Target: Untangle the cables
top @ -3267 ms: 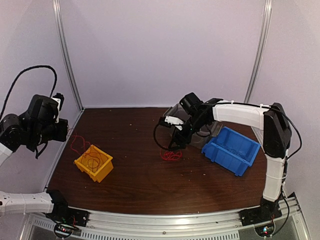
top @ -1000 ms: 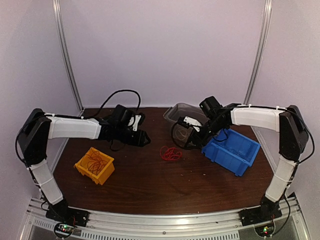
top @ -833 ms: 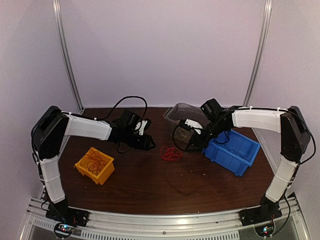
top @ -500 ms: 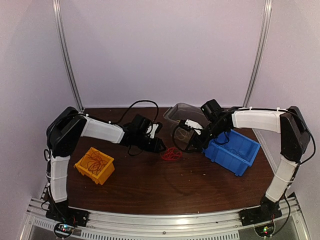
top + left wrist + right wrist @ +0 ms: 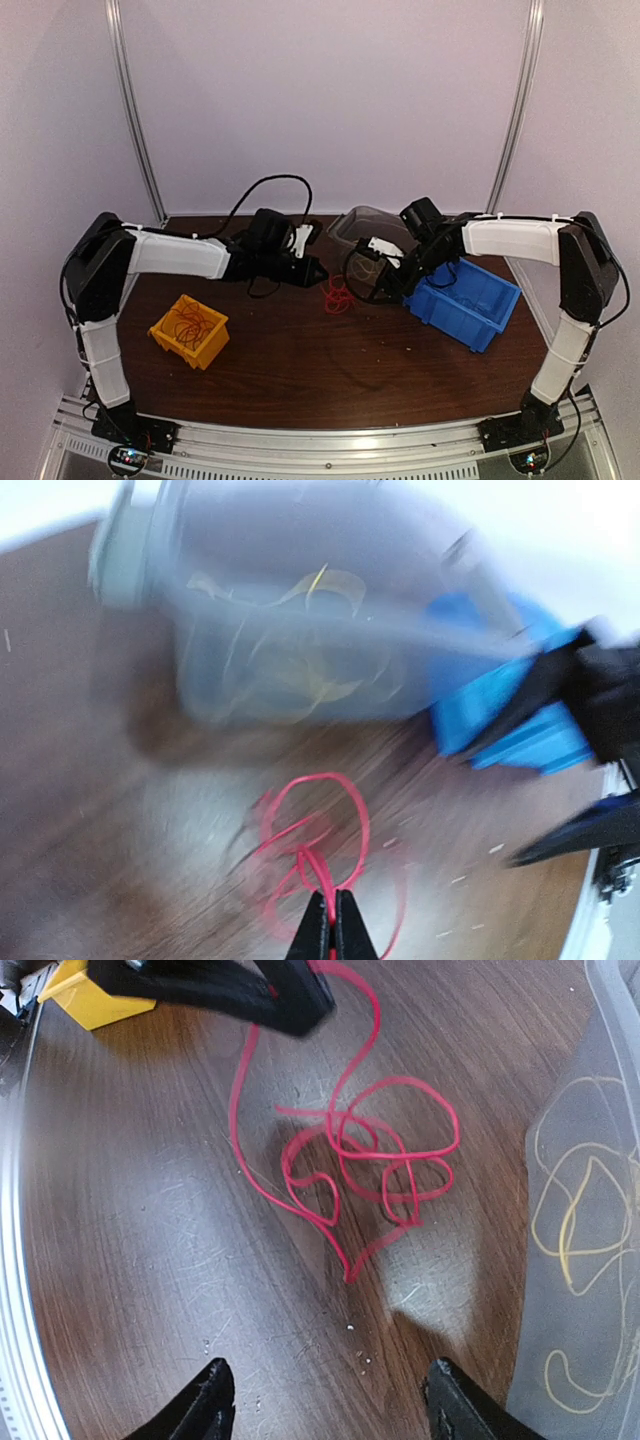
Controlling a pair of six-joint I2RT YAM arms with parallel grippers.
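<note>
A tangle of thin red cable (image 5: 336, 296) hangs near the middle of the brown table. My left gripper (image 5: 318, 271) is shut on a strand of it and holds it lifted; in the left wrist view the fingertips (image 5: 333, 932) pinch the red cable (image 5: 315, 840) above the wood. In the right wrist view the red cable (image 5: 365, 1160) loops over the table with the left fingers (image 5: 250, 995) above it. My right gripper (image 5: 325, 1410) is open and empty, just right of the tangle, also seen from above (image 5: 372, 290). Yellow cables (image 5: 575, 1240) lie in a clear bin.
A clear plastic bin (image 5: 372, 228) stands at the back centre. A blue bin (image 5: 462, 300) sits at the right. A yellow bin (image 5: 188, 328) holding red cables (image 5: 186, 322) sits at the front left.
My left arm swung in from the far left to the red tangle, shut on a strand and lifted it up and back. My right gripper let go and drew back a little to the right.
</note>
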